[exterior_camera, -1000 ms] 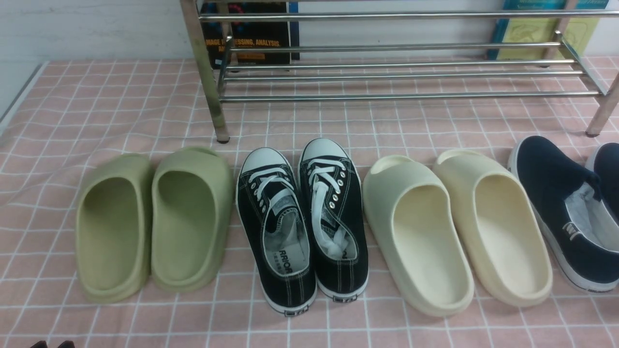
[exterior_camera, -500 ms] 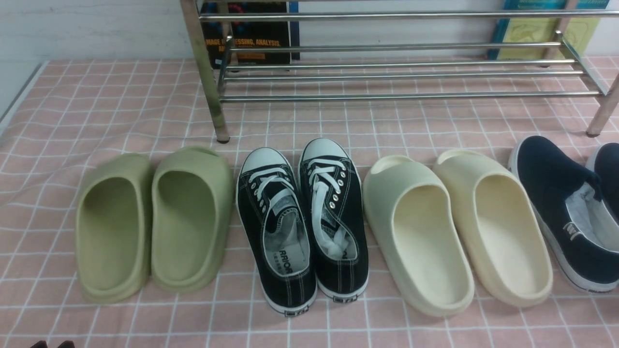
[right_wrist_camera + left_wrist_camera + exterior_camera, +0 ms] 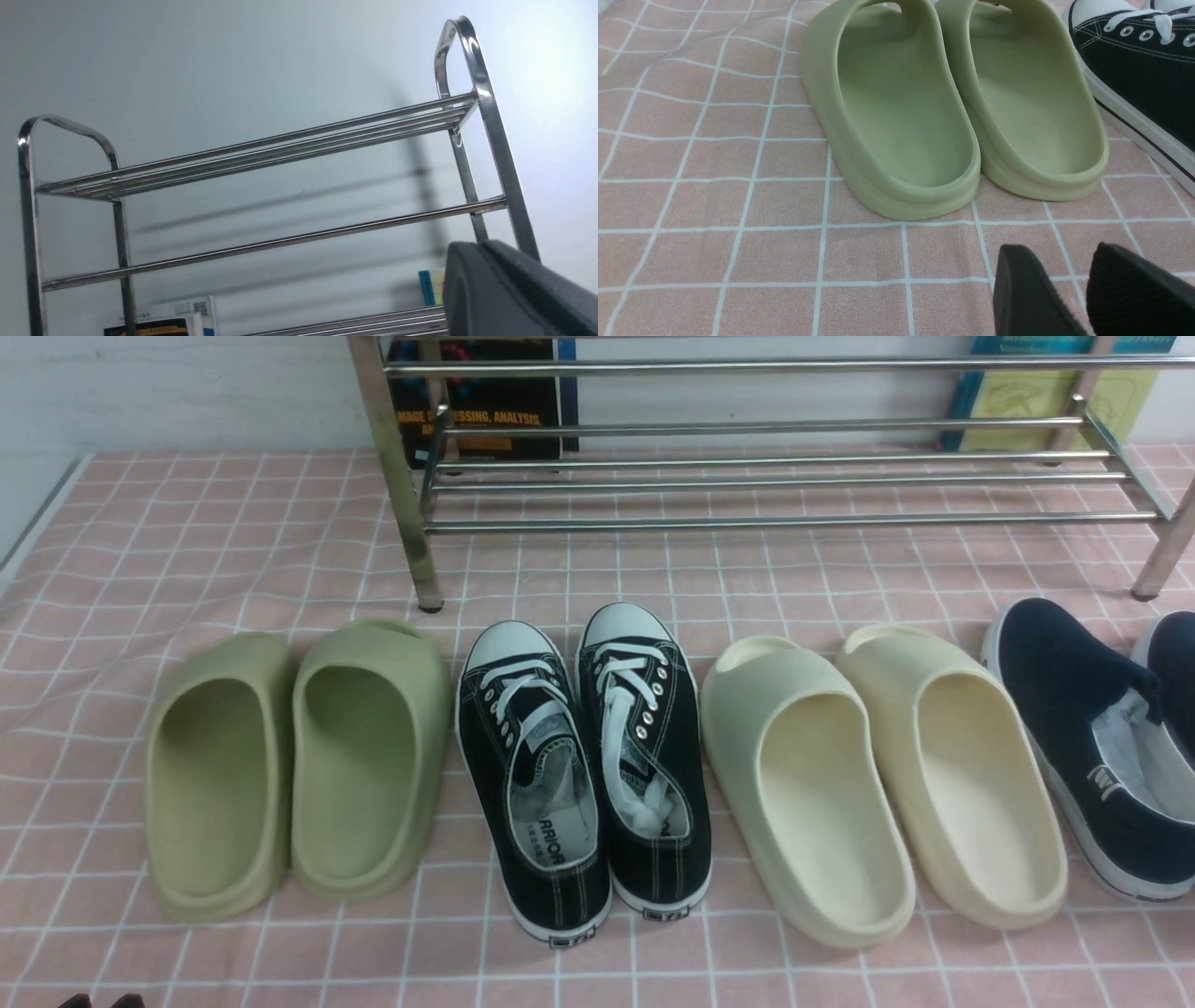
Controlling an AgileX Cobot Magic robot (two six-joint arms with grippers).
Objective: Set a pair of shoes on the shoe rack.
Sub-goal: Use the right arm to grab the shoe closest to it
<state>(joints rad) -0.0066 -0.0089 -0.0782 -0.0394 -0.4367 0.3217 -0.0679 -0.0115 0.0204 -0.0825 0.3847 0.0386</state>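
The pair of shoes, navy slip-ons with white soles, sat on the pink checked cloth at the far right of the front view, in front of the shoe rack's right leg and not on it. The nearer one lay whole in frame. Its long axis ran from the heel, close to the robot and rightward, to the toe, farther off and leftward, so it pointed toward the rack at a slight slant. Its partner was cut by the frame edge, with only the toe part showing. Just to their left stood the cream slides, then the black lace-up sneakers, then the green slides, all toes toward the rack.

Only the front view showed the navy pair. The left wrist view held the green slides and a side of a black sneaker. There the left gripper hung above the cloth, its fingers parted with cloth visible between them, grasping nothing. The right wrist view looked up at the rack, showing its upper tiers and arched ends against the wall. The right gripper appeared there with its fingers pressed together, empty.
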